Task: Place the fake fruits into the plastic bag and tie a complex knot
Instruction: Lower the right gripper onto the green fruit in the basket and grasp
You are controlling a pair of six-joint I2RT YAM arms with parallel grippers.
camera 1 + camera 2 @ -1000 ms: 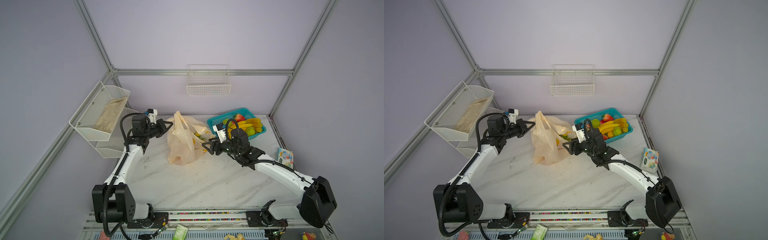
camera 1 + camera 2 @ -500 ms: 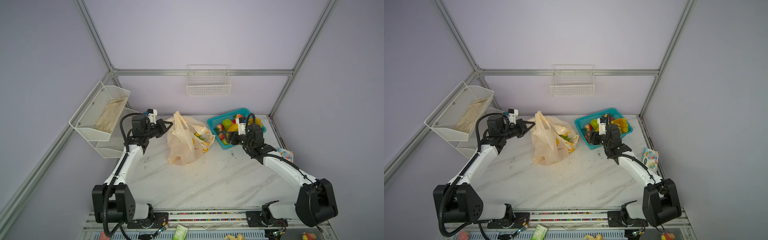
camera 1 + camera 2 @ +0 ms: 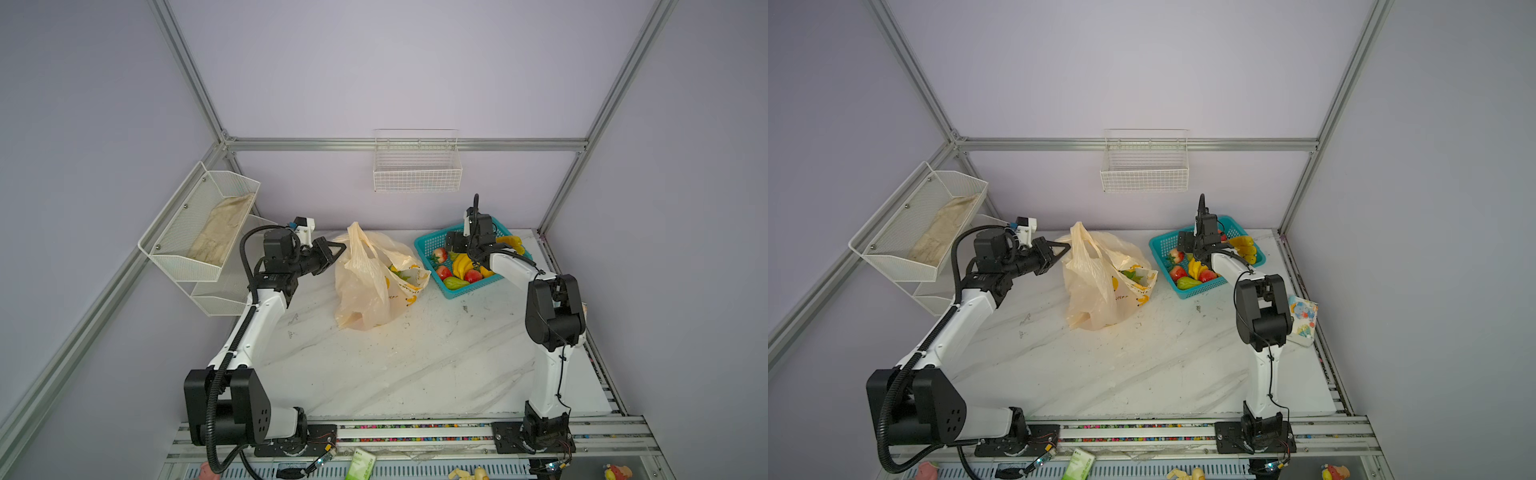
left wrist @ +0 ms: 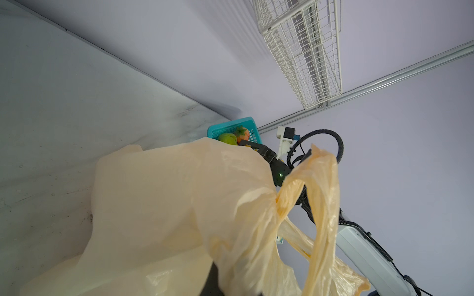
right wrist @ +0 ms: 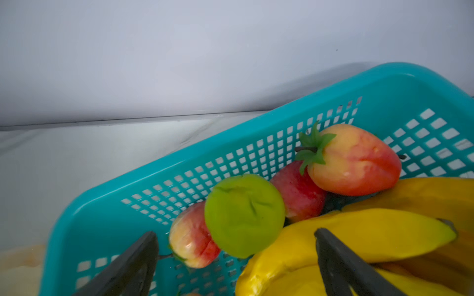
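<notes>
The cream plastic bag [image 3: 365,291] [image 3: 1096,291] stands on the table with its mouth toward the teal basket [image 3: 424,243]. A few fake fruits [image 3: 397,272] show inside the bag. My left gripper [image 3: 338,249] [image 3: 1065,247] is shut on the bag's upper edge beside a handle loop [image 4: 320,205]; the bag film [image 4: 166,200] hides its jaws in the left wrist view. My right gripper [image 5: 236,246] [image 3: 452,247] hangs open over the basket [image 5: 256,153], with nothing between its fingers. Under it lie a green round fruit [image 5: 243,215], strawberries [image 5: 351,161] and a banana bunch [image 5: 359,235].
A white wire basket [image 3: 417,174] hangs on the back wall. A white mesh shelf [image 3: 178,257] with a folded cloth juts out at the left. A colourful packet [image 3: 1302,313] lies near the table's right edge, by the right arm's elbow.
My right gripper has swung from the bag's mouth back over the teal basket and opened wider. The left gripper has kept its hold on the bag.
</notes>
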